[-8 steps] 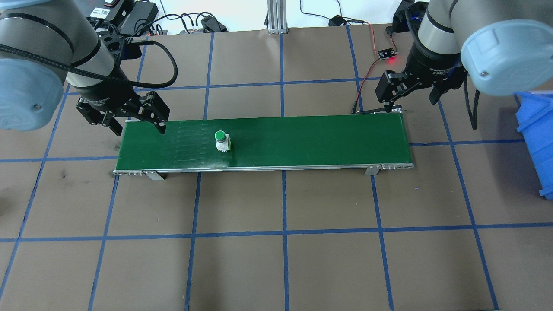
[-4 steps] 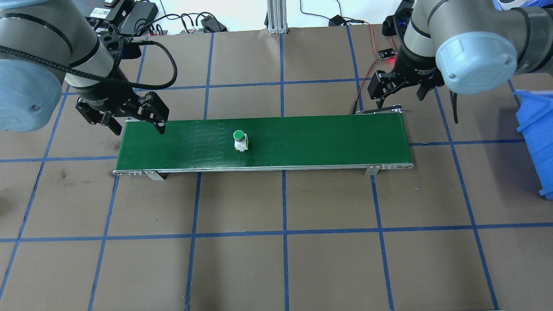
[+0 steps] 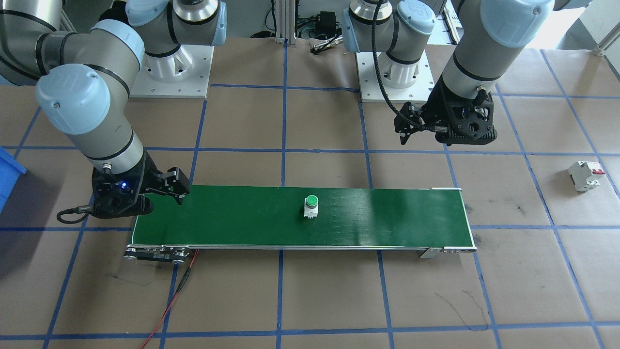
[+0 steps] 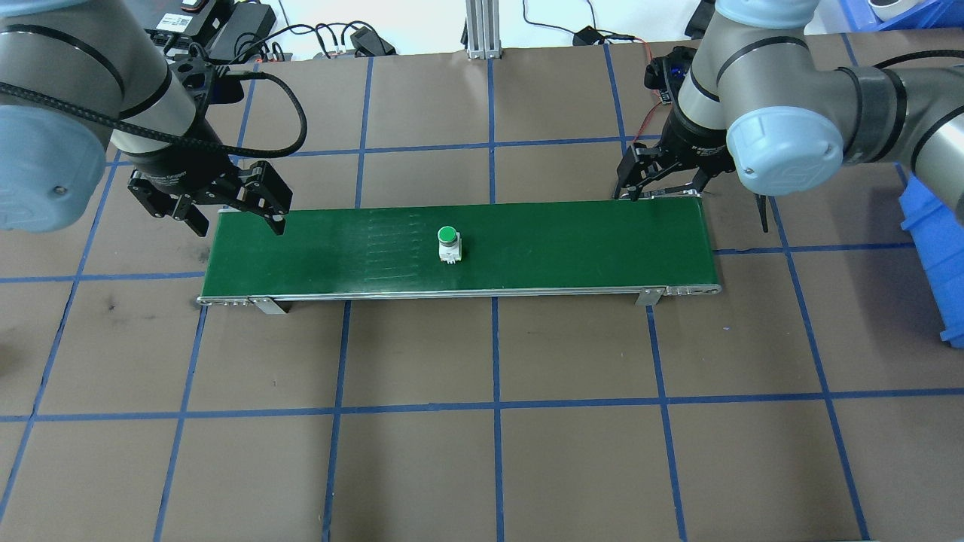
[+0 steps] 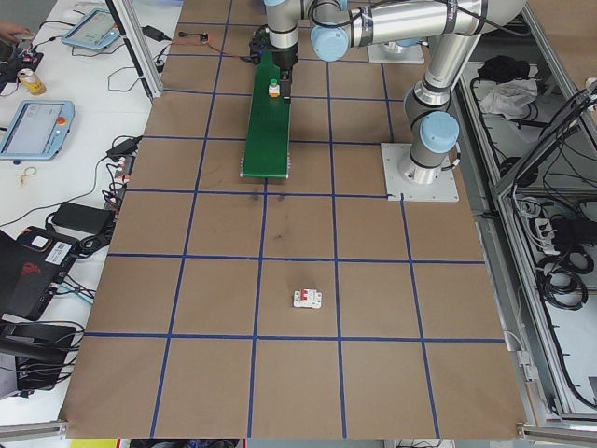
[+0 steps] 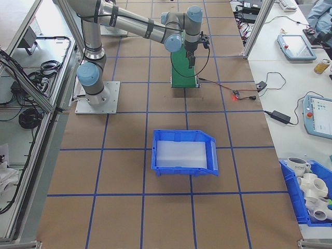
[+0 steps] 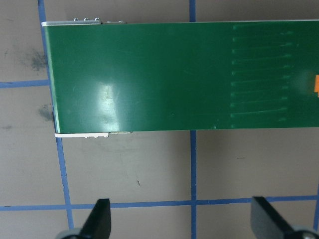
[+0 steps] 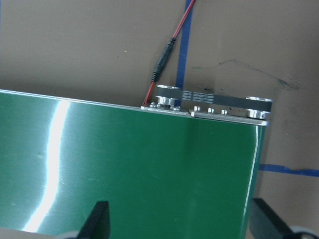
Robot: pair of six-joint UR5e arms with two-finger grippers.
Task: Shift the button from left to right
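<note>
The button stands upright near the middle of the green conveyor belt, untouched by either arm. The left gripper hovers at the belt's left end, fingers spread wide and empty. The right gripper hovers over the far edge of the right end – also spread wide, holding nothing. Judged step: transit, with the button roughly halfway across. The next move likely calls for the right gripper to straddle the cap at the right end and close on the body.
</note>
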